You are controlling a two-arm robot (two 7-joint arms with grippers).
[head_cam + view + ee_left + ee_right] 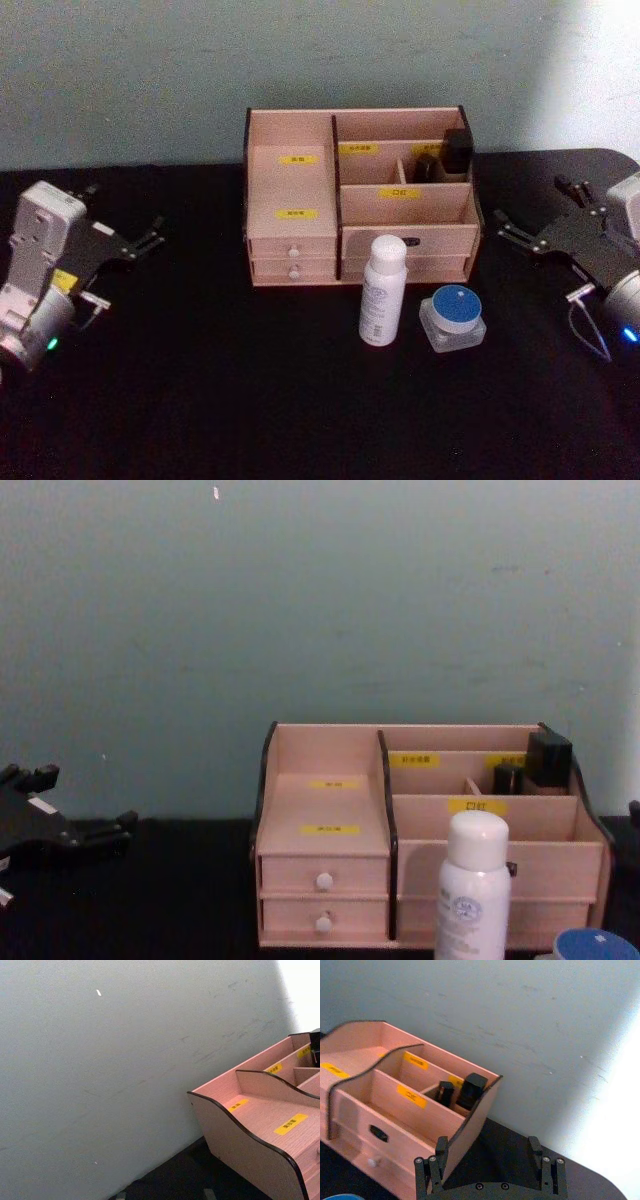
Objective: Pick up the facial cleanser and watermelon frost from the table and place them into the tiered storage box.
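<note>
Facial cleanser (pixel 383 290) (pixel 472 895), a tall slim white cylindrical bottle with a rounded white cap, stands upright on the black table (pixel 200 400). It is just in front of the tiered storage box (pixel 290 130) (pixel 320 755) (pixel 355 1040) (pixel 250 1160), a pale pink-tan wooden organiser with dark edges, yellow labels and white-knobbed drawers.

Watermelon frost (pixel 453 318) (pixel 597 947), a squat clear jar with a round blue lid, sits on the table just beside the bottle, on its right, with a narrow gap between them. Both items are outside the box.

Two small black containers (pixel 457 150) (pixel 472 1087) occupy the rear right compartments of the box.

Left gripper (pixel 125 215) (pixel 75 800) is positioned left of the box, well apart from it, fingers apart and holding nothing.

Right gripper (pixel 533 205) (pixel 487 1146) is positioned right of the box, near its right side wall, fingers apart and holding nothing.
</note>
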